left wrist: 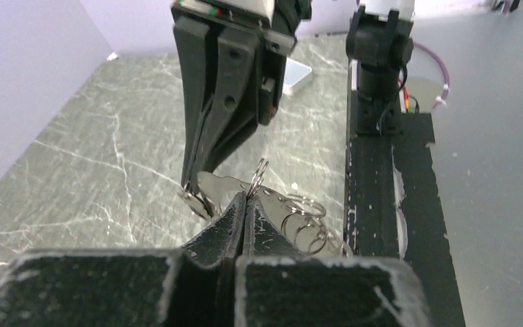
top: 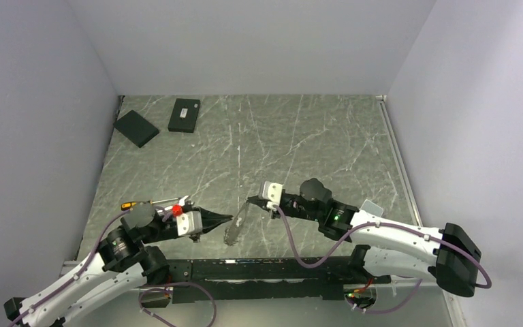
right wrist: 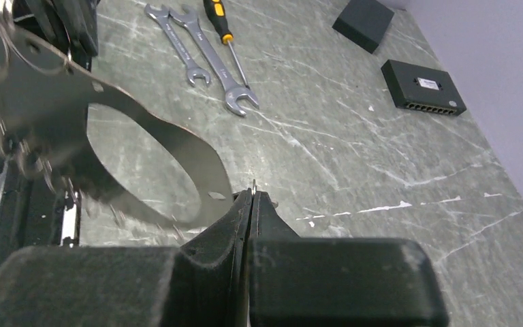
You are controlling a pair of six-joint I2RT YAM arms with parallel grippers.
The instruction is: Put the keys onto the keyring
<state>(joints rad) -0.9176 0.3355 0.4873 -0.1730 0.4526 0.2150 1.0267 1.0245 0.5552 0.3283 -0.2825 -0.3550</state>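
Table [top: 299,136]: dark grey-green, marbled with white veins.
Walls [top: 245,41]: plain pale lilac-grey.
Box [top: 136,127]: plain matte black.
Second box [top: 184,114]: black, small white label on top.
Screwdriver [right wrist: 219,20]: yellow-and-black handle, silver shaft.
Wrenches [right wrist: 204,54]: bright silver.
Keyring [right wrist: 177,150]: dull steel grey with pale glints.
Left gripper [left wrist: 245,199]: black, edges scuffed whitish.
Right gripper [right wrist: 252,196]: black as well.
Arms [top: 395,235]: white shells, black joints.
Cables [top: 299,252]: purple.
Base rail [left wrist: 381,191]: black, flecked white.
Light [top: 337,216] on the right arm: green.
Red knob [top: 177,209] by the left wrist.
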